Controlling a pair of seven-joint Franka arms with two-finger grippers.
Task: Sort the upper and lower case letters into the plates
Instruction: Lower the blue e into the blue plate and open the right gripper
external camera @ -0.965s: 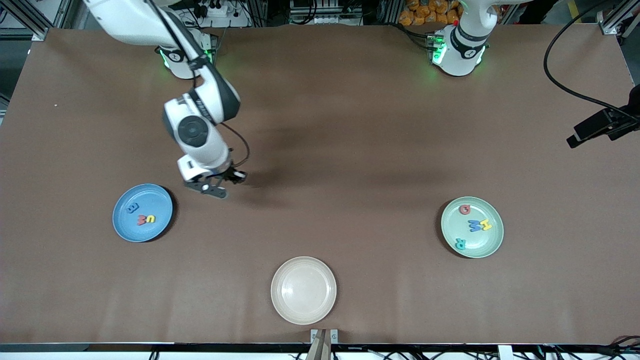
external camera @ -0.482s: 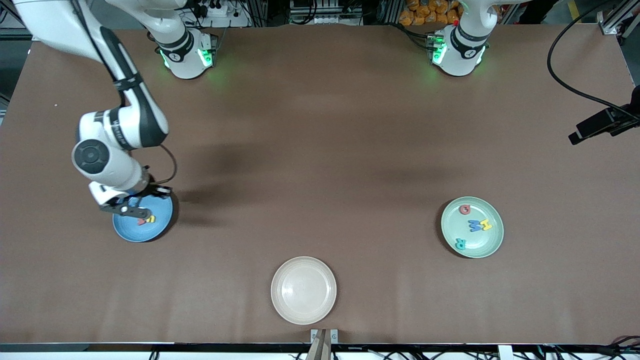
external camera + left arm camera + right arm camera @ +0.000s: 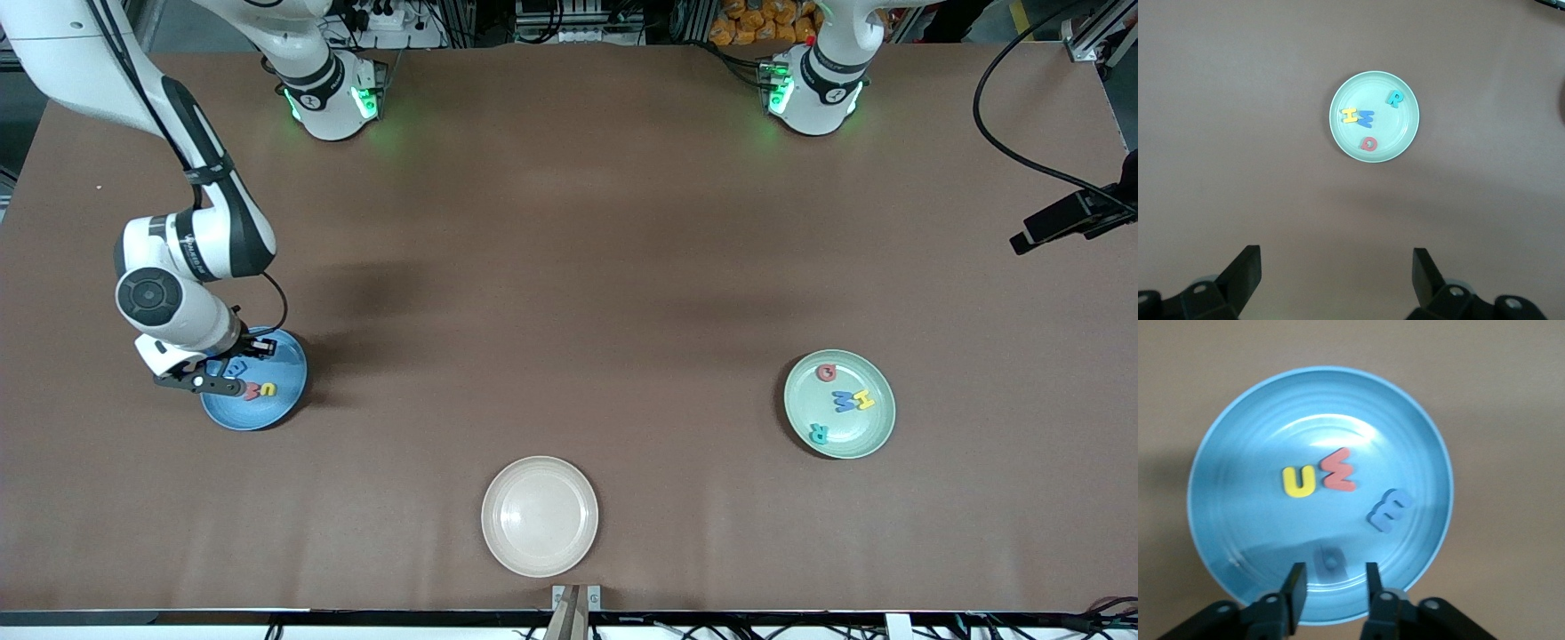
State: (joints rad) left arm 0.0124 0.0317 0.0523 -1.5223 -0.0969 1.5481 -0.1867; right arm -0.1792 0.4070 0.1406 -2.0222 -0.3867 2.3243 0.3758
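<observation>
The sky blue plate [image 3: 271,413] lies toward the right arm's end of the table. It holds a yellow letter [image 3: 1299,481], a red letter [image 3: 1339,470] and a blue letter [image 3: 1391,510]. My right gripper [image 3: 1334,587] hangs low over this plate's rim, open. A second, blurred blue letter [image 3: 1330,559] shows just past the fingertips, touching neither finger. The mint green plate [image 3: 867,440] carries red [image 3: 827,372], blue [image 3: 843,402], yellow [image 3: 863,400] and teal [image 3: 819,434] letters. My left gripper [image 3: 1337,273] is open, high above that green plate [image 3: 1405,137].
A cream-beige plate [image 3: 540,516] with nothing in it lies near the table's front edge, midway between the two other plates. My black left gripper, with the arm's cable [image 3: 1062,227], juts in over the table edge at the left arm's end.
My right arm swung from the middle of the table to over the blue plate. Its jaws have parted, and a blue letter now shows below them in the plate. The left arm has not moved.
</observation>
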